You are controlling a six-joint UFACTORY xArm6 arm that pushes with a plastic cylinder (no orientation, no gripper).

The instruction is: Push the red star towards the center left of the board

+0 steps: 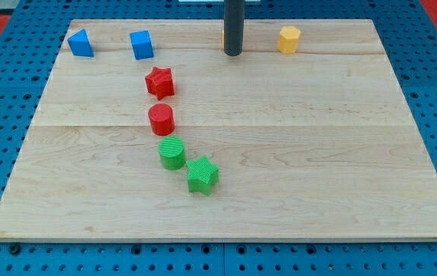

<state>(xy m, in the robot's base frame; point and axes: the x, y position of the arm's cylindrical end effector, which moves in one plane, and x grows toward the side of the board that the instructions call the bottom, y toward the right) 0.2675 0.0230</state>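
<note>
The red star (159, 82) lies in the upper left part of the wooden board (318, 153). My tip (233, 54) is near the view's top centre, well to the right of the red star and a little above it. A small orange-yellow piece shows just behind the rod at its left. A red cylinder (161, 119) sits just below the star. A green cylinder (172, 153) and a green star (202, 175) follow below that, in a chain.
A blue triangular block (80, 44) and a blue cube-like block (142, 44) sit at the top left. A yellow hexagon block (288, 39) sits at the top, right of my tip. A blue pegboard surrounds the board.
</note>
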